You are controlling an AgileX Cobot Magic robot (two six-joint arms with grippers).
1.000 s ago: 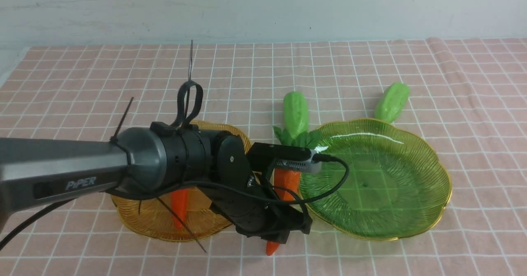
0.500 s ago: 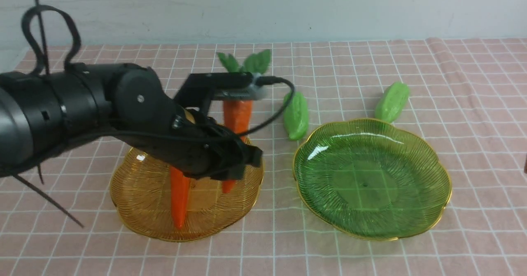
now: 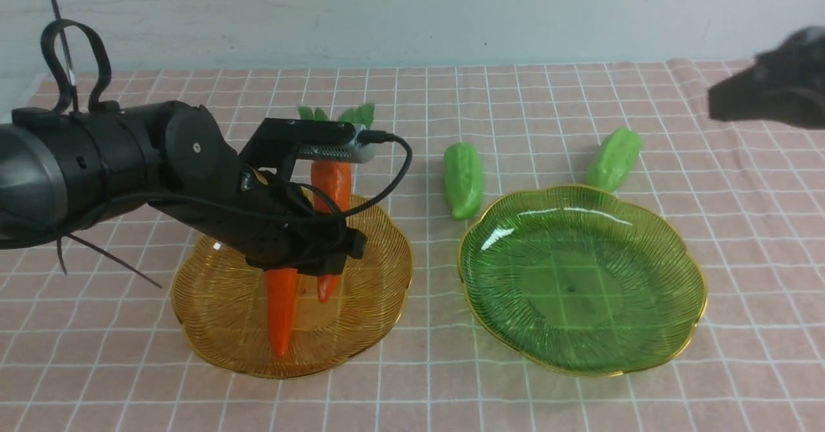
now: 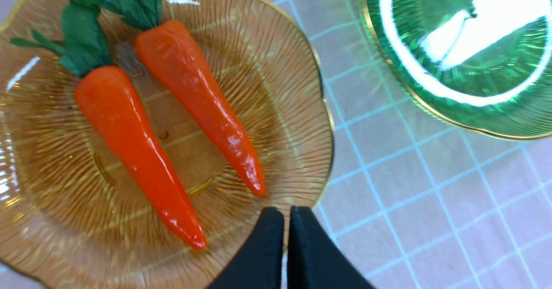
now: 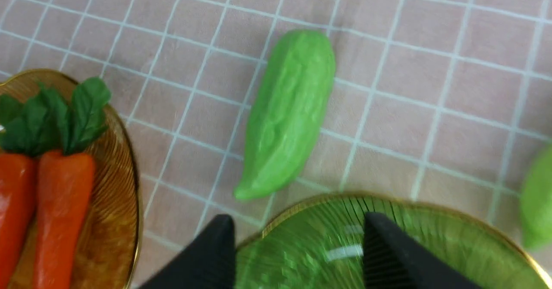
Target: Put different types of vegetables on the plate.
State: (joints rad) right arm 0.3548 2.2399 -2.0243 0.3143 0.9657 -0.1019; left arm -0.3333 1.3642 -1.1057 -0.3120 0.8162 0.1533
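1. Since both orange toy carrots [image 3: 281, 316] lie on the amber ribbed plate [image 3: 377, 277], lower left in the front view, the left fingers [image 4: 269, 246] are seen together, empty.
2. The right fingers [image 5: 388, 254] are spread, likely to take the light-green ridged gourd [image 5: 289, 112] beside the green glass plate [image 5: 302, 254].

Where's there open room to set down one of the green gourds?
The green plate is bare, bordered behind by the left gourd and the right gourd. The cloth in front of both plates is free too. The amber plate is crowded: two carrots, the left arm over it.

Overview, wrist close-ups (shared amber plate [image 3: 367, 316])
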